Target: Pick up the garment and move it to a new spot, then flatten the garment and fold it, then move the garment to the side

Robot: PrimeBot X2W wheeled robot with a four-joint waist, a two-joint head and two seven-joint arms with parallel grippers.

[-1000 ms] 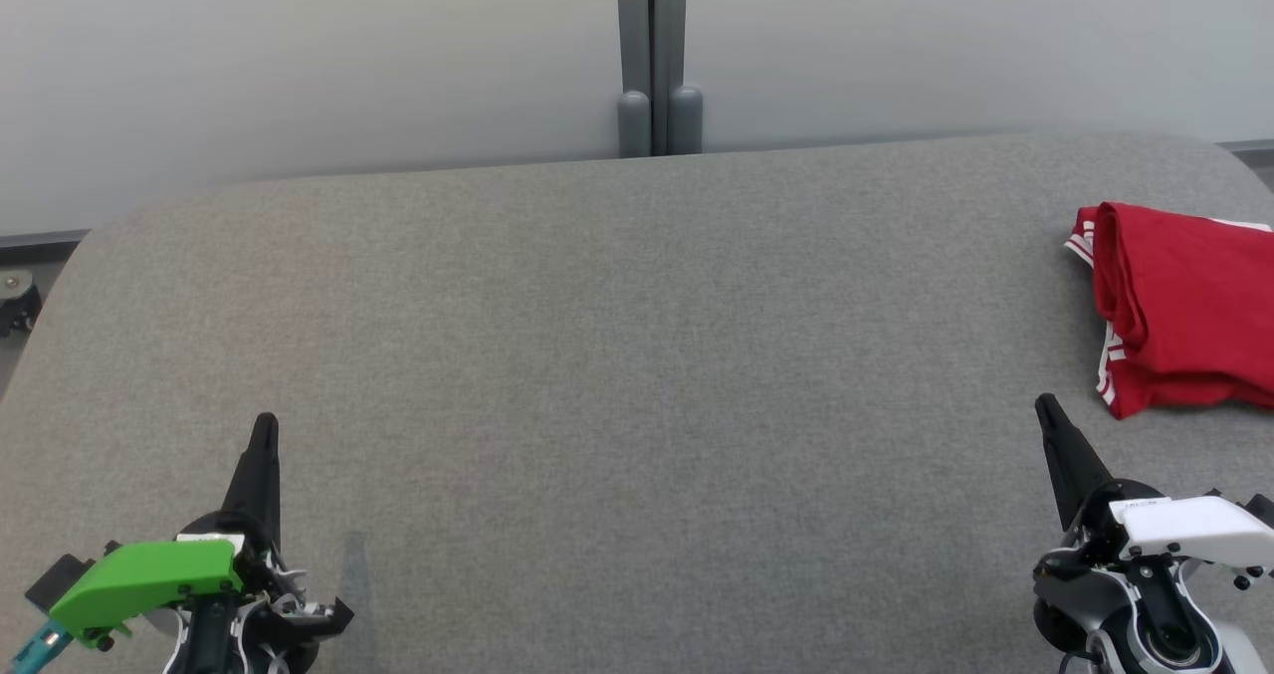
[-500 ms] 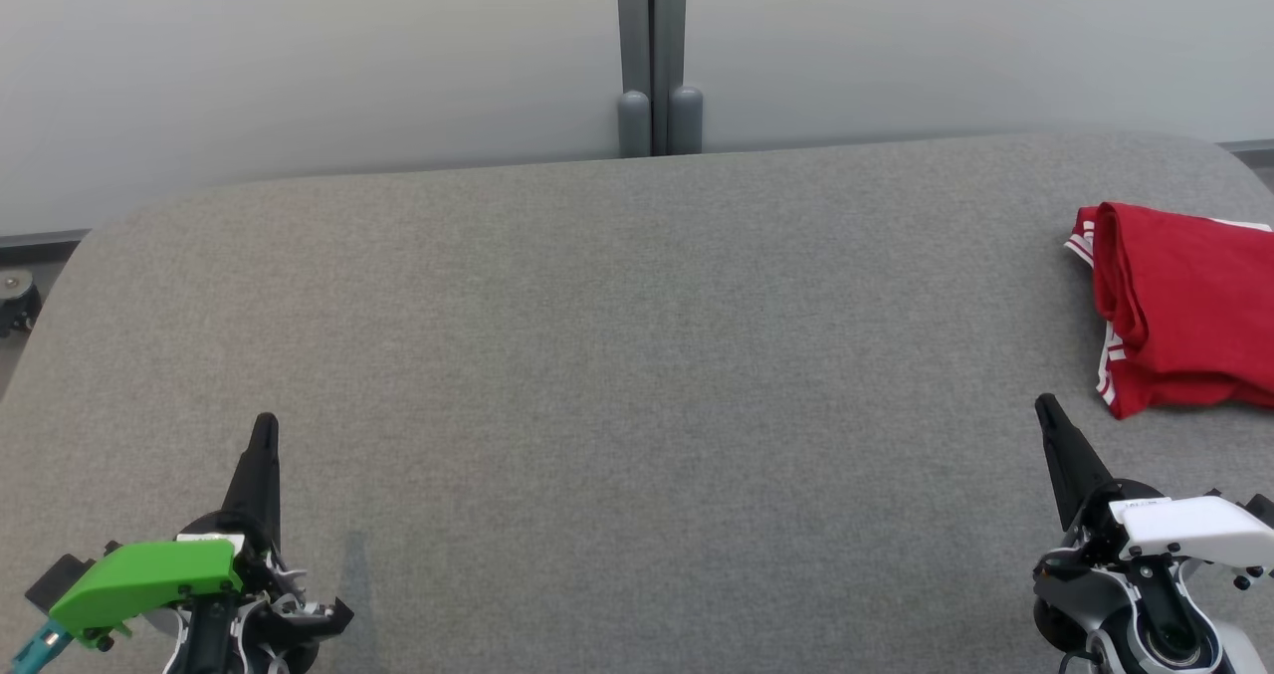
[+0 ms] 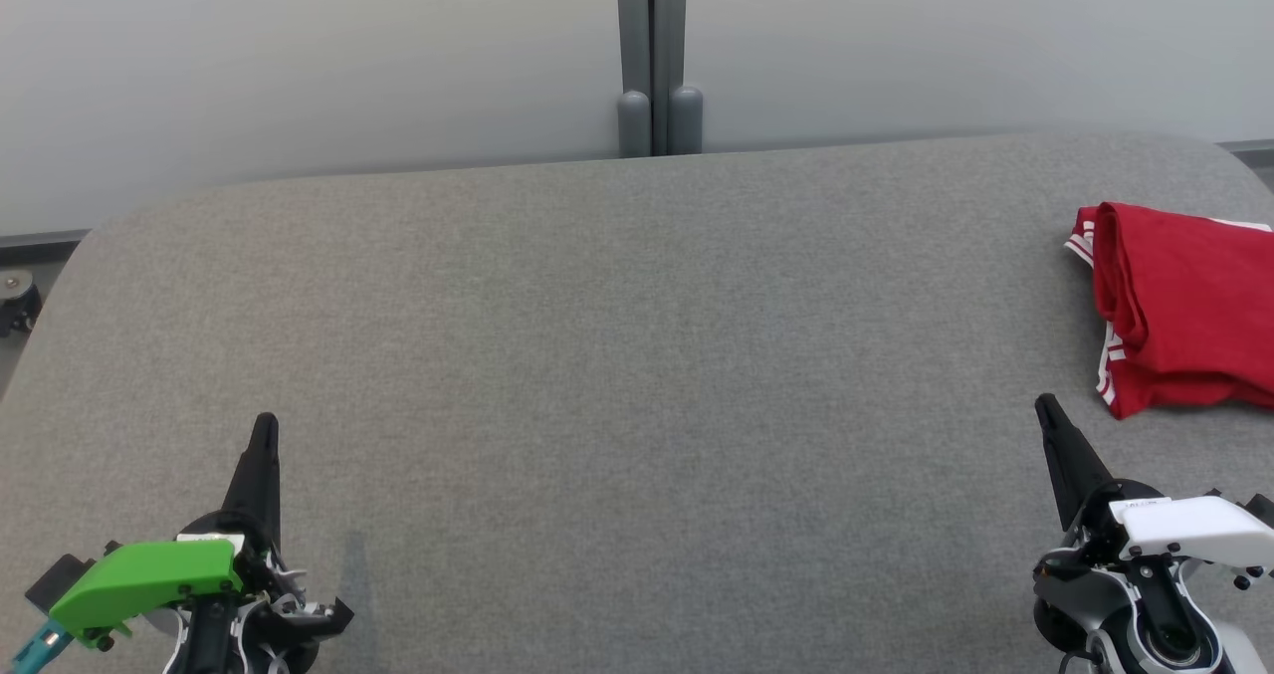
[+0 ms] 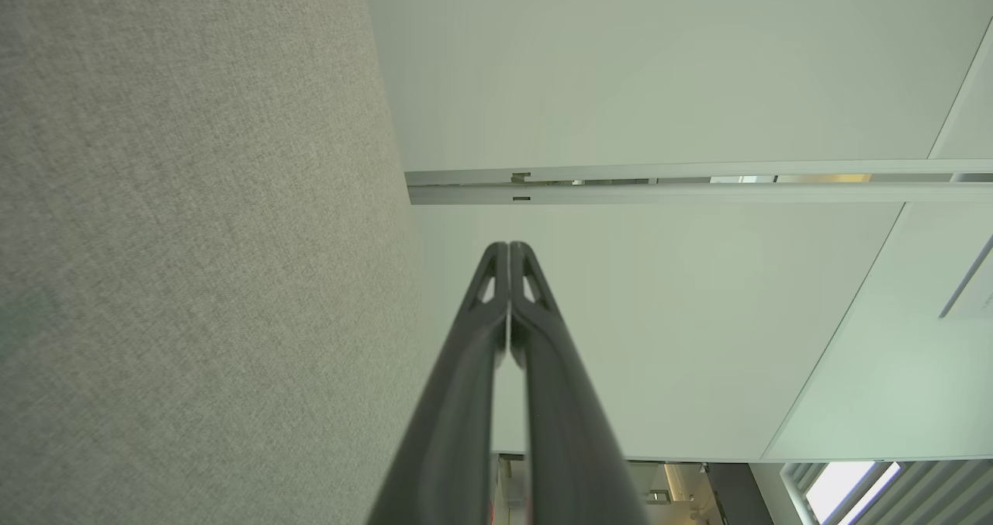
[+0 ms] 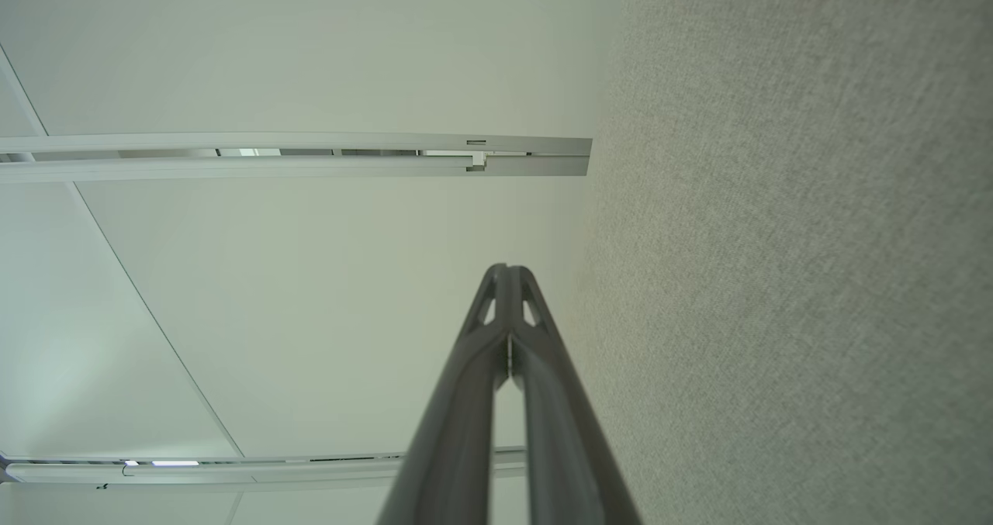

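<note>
The garment (image 3: 1184, 306) lies on the table (image 3: 597, 355) at its right edge, with the wall (image 3: 299, 57) behind the table.

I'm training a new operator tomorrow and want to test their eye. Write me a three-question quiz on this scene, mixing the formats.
1. Multiple choice: in the head view, where on the grey table does the red garment lie? A) far left B) centre C) right edge
2. True or false: the right gripper is holding the garment.
3. Fill in: on the left gripper, the fingers are ____ (open or shut).
Key: 1 C; 2 false; 3 shut.
</note>
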